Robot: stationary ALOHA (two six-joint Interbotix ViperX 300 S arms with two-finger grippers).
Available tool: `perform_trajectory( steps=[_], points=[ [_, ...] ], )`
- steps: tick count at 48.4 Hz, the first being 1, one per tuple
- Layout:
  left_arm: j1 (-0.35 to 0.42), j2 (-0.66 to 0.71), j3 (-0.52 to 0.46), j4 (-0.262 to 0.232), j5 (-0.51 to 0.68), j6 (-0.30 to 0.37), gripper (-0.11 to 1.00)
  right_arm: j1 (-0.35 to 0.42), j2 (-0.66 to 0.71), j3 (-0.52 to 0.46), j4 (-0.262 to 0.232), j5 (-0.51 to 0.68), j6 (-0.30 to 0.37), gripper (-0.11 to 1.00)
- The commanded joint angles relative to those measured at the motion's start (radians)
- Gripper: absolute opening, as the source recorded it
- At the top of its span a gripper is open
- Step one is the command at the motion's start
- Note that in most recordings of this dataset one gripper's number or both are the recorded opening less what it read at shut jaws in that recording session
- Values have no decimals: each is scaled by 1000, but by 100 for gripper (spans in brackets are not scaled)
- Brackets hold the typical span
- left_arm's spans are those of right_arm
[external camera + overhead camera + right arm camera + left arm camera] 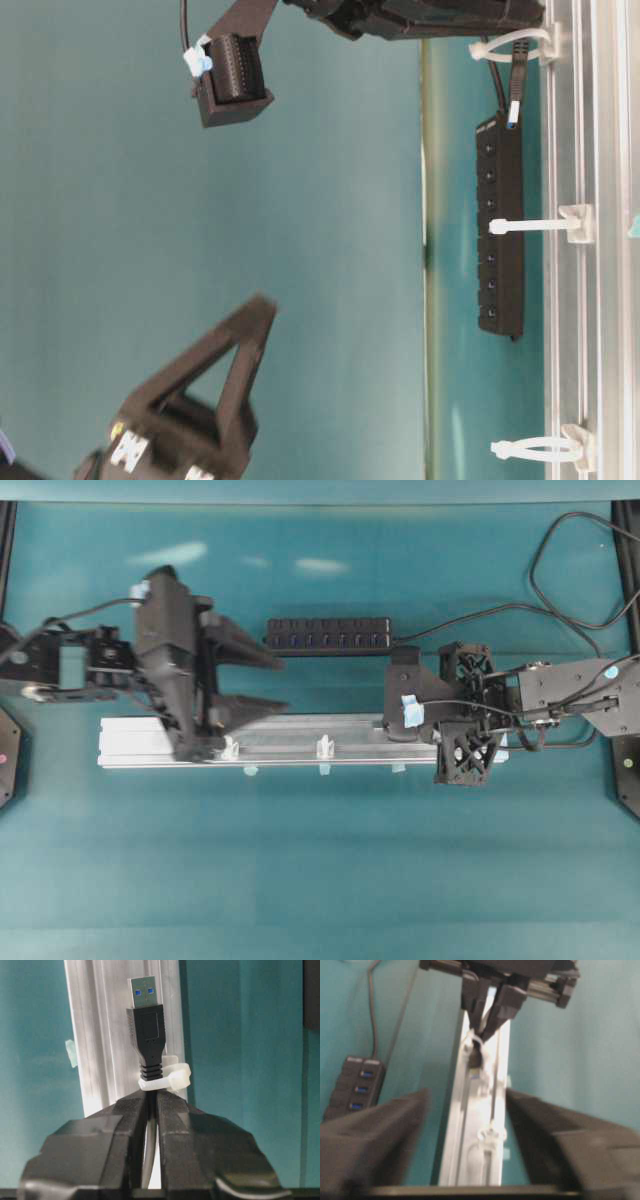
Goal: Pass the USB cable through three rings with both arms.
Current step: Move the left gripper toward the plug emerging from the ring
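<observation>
1. Plug (pixel 147 1025) of the USB cable is poking through the first ring (pixel 167 1079), lying along the rail (pixel 95 1035).
2. Right tool (pixel 149 1110) is pinching the cord behind it.
3. Left tool (pixel 245 683) is hanging spread, seemingly nearer the middle ring (pixel 324 747), facing the plug.

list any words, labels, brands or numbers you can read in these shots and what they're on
No readable text in any view.
USB plug: bare black housing and metal tip, no logo or lettering.
Hub bar: rows of ports, no legible marking.
Blue tape patch on the right gripper: blank.
White marks on the left gripper: too blurred to read.
Rail and rings: unmarked.
</observation>
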Motion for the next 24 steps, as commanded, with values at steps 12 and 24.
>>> perform_trajectory(
  steps=[12, 24],
  points=[
    [2, 201, -144, 2, -11, 11, 86, 3, -52, 54, -3, -77, -3, -7],
    [2, 327, -222, 2, -11, 9, 86, 2, -87, 100, -3, -140, 3, -7]
  ],
)
